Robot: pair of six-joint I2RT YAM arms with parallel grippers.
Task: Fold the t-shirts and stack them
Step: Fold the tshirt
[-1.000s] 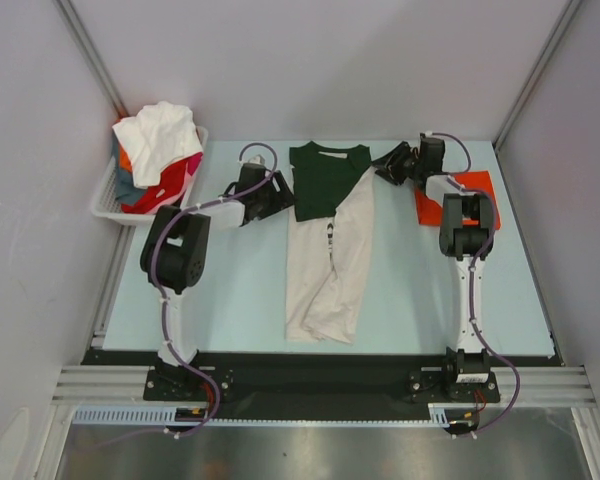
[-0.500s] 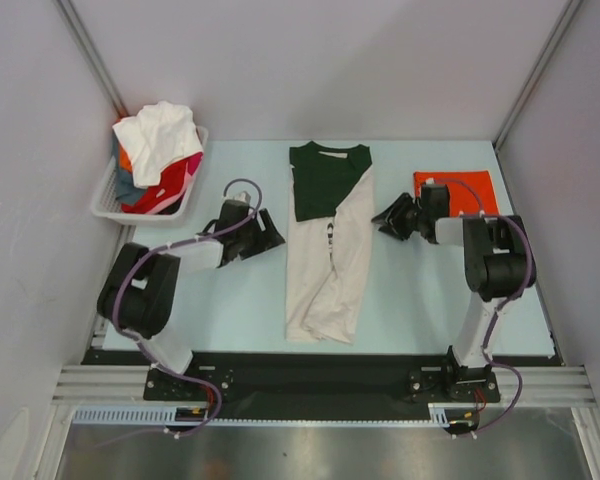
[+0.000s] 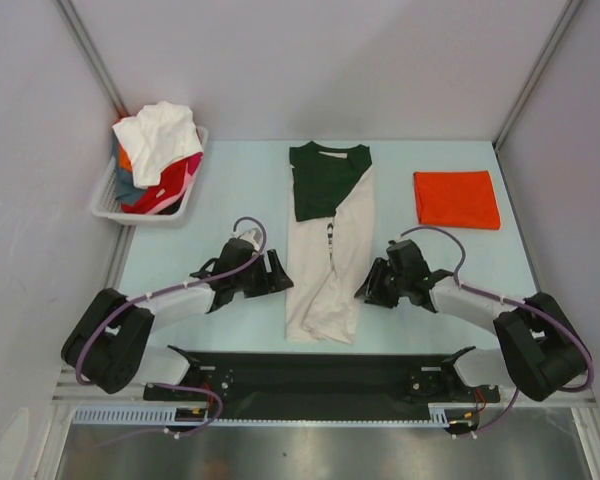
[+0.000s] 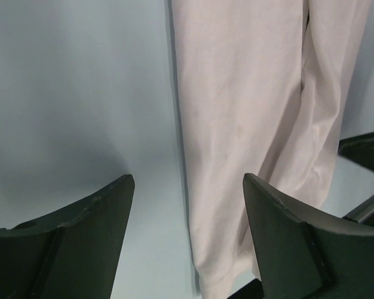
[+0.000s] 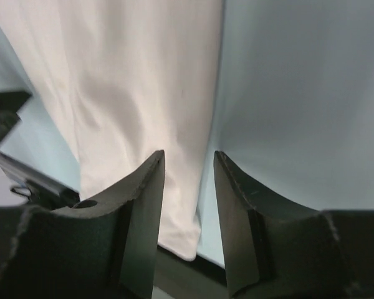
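Closest in, the left fingers are spread wide and empty, straddling the left edge of the cream shirt down near its hem. The right fingers sit at the opposite edge, parted more narrowly, also holding nothing. The shirt lies on the bench as a long strip, green top at the far end. Likely risk: they pinch only the top layer and the lengthwise fold peels open, or one side grabs late and skews it. Farther back there's a folded orange shirt on the right and a basket of loose shirts on the left.
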